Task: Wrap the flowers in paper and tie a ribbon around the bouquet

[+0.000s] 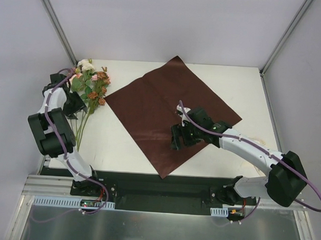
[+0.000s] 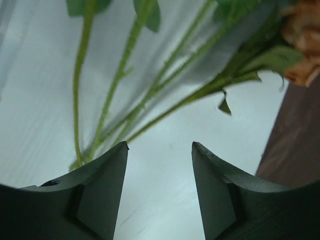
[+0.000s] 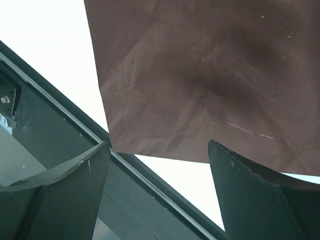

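Observation:
The flowers [image 1: 91,82] lie at the table's far left, pink, cream and rust blooms up, thin green stems [image 2: 117,85] trailing toward the near edge. My left gripper [image 1: 74,104] hovers at their left side. In the left wrist view it [image 2: 160,145] is open, with bare table between its fingers and the stems just beyond the tips. The dark red paper [image 1: 169,107] lies flat in the middle of the table. My right gripper [image 1: 181,136] hangs open above its near part, and the paper lies under the empty jaws. A faint cream strip, perhaps the ribbon [image 1: 256,140], lies beside the right arm.
The table's black front rail [image 3: 60,145] runs just below the paper's near corner. Grey enclosure walls and metal posts [image 1: 57,24] close in the table at the left, right and back. The left arm [image 1: 50,129] stands along the left edge.

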Action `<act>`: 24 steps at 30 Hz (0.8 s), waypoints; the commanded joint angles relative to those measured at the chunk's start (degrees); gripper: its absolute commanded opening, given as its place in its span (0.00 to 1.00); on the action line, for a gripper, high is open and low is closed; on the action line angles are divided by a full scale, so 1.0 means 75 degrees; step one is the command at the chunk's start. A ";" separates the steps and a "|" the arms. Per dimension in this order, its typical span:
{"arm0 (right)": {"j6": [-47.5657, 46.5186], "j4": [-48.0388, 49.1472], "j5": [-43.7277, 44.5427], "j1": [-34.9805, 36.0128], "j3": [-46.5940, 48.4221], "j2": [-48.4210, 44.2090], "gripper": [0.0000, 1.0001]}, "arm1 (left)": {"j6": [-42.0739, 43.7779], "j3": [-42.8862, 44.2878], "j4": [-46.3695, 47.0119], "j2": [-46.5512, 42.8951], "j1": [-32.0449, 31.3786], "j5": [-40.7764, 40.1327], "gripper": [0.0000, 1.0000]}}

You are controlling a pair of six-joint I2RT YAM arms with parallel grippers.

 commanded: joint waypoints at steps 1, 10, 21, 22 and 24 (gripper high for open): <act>-0.0396 0.0155 -0.0511 -0.0108 0.0269 -0.0060 0.82 | 0.0721 0.1361 -0.0194 0.0862 0.0104 -0.0657 0.55; -0.0456 0.0225 -0.1320 -0.0799 0.0047 -0.0470 0.80 | 0.1542 0.1985 -0.0323 0.1884 0.0104 -0.1736 0.49; -0.0444 0.0377 -0.1414 -0.0835 -0.0047 -0.0423 0.80 | 0.1906 0.1916 -0.0324 0.2471 0.0046 -0.1854 0.39; -0.0444 0.0389 -0.1379 -0.0858 -0.0036 -0.0435 0.80 | 0.1906 0.1950 -0.0312 0.2518 -0.0001 -0.1947 0.38; -0.0456 0.0412 -0.1321 -0.0881 -0.0059 -0.0482 0.80 | 0.1953 0.1986 -0.0312 0.2647 -0.0060 -0.1960 0.32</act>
